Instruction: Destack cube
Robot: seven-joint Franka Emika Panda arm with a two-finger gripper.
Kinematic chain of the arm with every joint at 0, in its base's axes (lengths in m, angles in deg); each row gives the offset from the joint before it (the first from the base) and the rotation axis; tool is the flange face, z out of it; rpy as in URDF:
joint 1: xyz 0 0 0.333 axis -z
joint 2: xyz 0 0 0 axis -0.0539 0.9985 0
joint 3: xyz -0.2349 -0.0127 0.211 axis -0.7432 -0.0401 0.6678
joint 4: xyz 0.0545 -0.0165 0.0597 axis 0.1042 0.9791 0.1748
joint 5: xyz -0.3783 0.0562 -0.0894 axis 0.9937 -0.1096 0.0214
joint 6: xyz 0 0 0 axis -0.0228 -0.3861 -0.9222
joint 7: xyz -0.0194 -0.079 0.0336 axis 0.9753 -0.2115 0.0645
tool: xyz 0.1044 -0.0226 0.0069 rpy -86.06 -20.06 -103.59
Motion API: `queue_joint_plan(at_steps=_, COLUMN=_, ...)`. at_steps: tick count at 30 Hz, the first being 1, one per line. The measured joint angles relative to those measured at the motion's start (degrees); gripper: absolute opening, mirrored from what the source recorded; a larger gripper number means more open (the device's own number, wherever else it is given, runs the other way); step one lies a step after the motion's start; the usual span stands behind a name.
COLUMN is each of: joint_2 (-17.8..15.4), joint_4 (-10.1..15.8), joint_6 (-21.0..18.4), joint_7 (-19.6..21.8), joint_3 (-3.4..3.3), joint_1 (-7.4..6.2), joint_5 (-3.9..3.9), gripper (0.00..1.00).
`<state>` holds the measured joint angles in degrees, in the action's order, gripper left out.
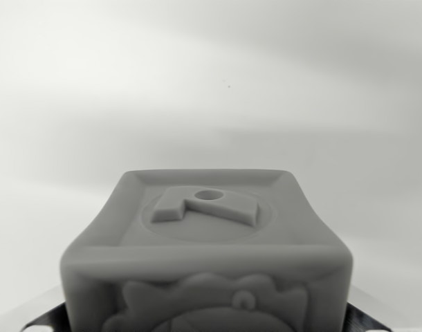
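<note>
Fingers [48,319] flank cube [207,242] at both lower corners, apparently clamping it for lift; bare surface [211,83] beyond.

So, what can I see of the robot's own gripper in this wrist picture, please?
Very little. Only two dark metallic pieces show at the bottom corners, beside the grey cube: one at the wrist view's left, one at its right, each with light, shiny edges. The picture is greyscale, so colour is unknown. No cables or markings are visible.
</note>
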<state>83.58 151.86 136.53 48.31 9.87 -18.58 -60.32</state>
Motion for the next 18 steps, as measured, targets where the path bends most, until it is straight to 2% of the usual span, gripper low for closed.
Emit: queue_joint_plan(at_steps=18, joint_2=4.9, joint_4=-1.3, joint_6=3.7, joint_7=0.0, joint_3=0.44, joint_1=0.32, joint_5=-0.23, gripper=0.0)
